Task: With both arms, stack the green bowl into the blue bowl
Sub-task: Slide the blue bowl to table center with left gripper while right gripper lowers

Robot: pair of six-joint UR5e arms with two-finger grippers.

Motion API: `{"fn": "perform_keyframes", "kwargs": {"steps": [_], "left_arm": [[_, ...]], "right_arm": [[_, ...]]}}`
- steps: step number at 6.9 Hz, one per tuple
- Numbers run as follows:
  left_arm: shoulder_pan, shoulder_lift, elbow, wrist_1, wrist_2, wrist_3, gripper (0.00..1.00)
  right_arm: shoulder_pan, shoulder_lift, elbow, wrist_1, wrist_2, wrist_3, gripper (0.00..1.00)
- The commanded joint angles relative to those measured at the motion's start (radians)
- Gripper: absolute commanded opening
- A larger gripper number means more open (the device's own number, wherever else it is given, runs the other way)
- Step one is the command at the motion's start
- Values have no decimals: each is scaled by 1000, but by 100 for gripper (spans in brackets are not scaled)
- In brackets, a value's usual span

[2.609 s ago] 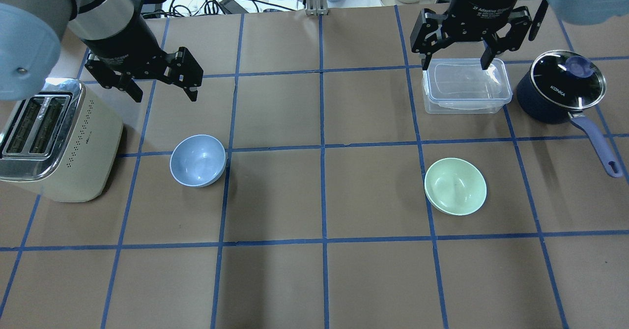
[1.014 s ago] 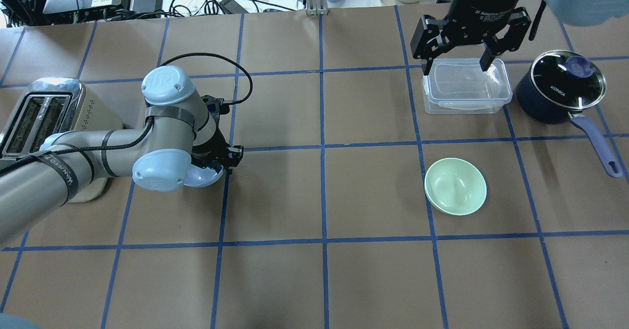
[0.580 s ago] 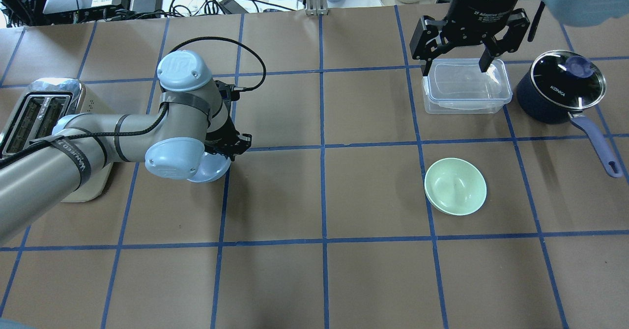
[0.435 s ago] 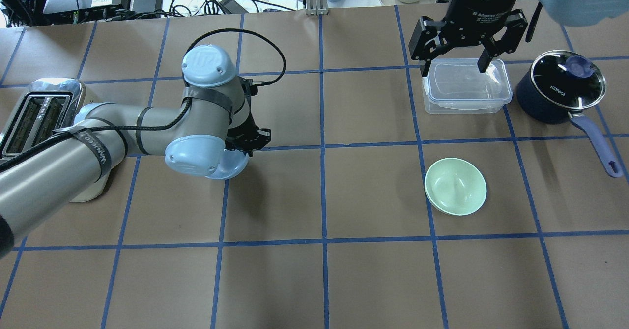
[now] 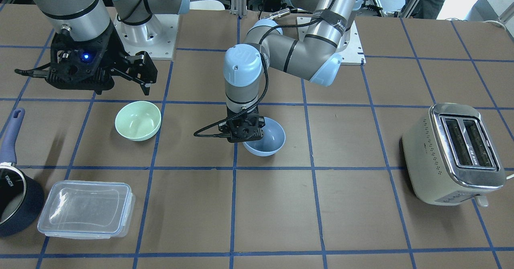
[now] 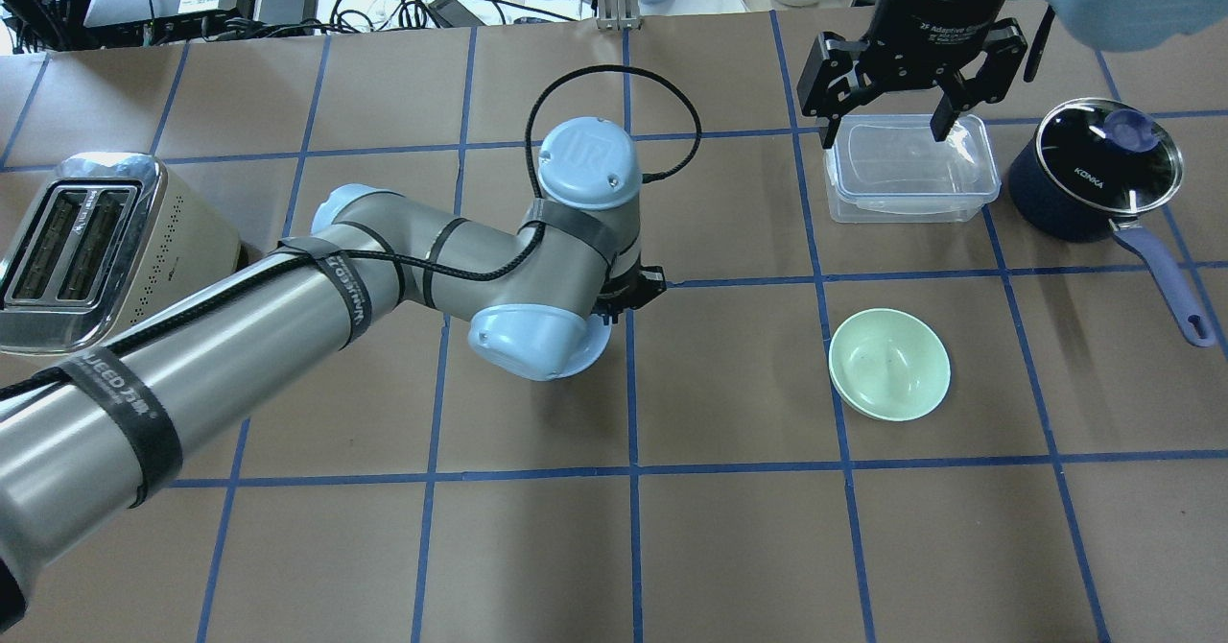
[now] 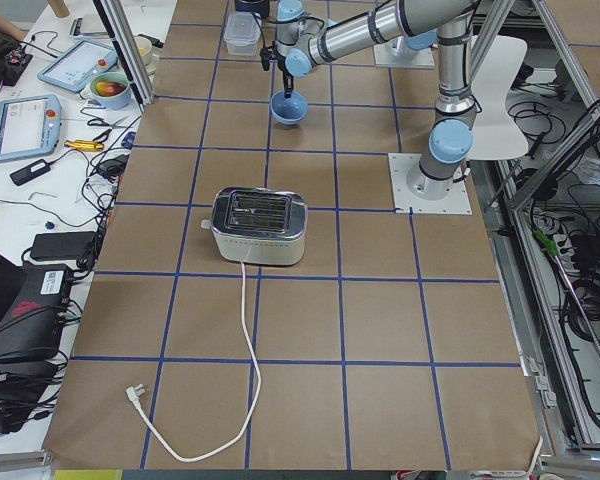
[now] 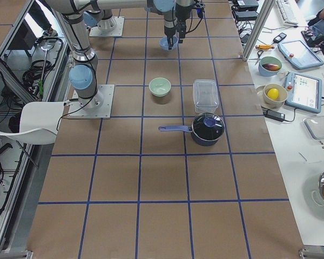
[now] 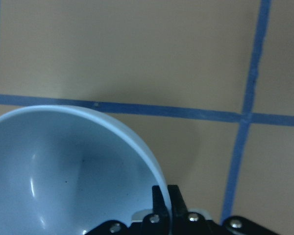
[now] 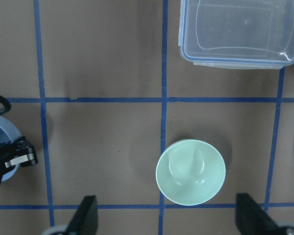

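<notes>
Rim of blue bowl [image 9: 63, 166] pinched by left gripper [image 9: 164, 203], shown lower centre in wrist view; grip concealed overhead. Upper right overhead, right gripper [image 6: 887, 110] spread wide; green bowl [image 6: 889, 364] ungripped.

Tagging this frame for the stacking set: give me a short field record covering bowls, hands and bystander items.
left hand: shut on the rim of the blue bowl, near the middle of the table
right hand: open, empty, raised above the table
green bowl: upright on the table, untouched, apart from the blue bowl
stack: not yet done
other items: toaster, clear plastic container, navy saucepan with a glass lid
</notes>
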Motion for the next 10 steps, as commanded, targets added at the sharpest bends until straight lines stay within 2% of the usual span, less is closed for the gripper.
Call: {"fn": "perform_keyframes", "kwargs": {"steps": [1,2,3,4,5,6,7,9,10], "left_arm": [[-56,-43,46,47,-33,-129,0],[-63,-50,49,84,-40,-130,0],[-63,-69,46,92,-38,-125,19],[-63,-53,52,116,-40,-111,99],[-35,-18,81,118,-87,-79,100],[35,19,132,56,-96,46,100],[134,74,144,-30,-93,235,100],[361,218,175,-311,-106,539,100],[453,299,184,-477,-107,630,100]], "right_arm": [[-59,2,2,57,-8,-15,94],[-148,1,2,140,-1,-16,93],[-206,17,35,133,-7,-50,93],[-257,60,128,37,-2,-48,93],[-260,63,254,-102,-2,-45,96],[-268,65,384,-236,-7,-53,100],[-268,60,484,-314,-4,-53,100],[-274,66,607,-508,-13,-67,99],[-277,66,678,-601,-11,-111,87]]}}
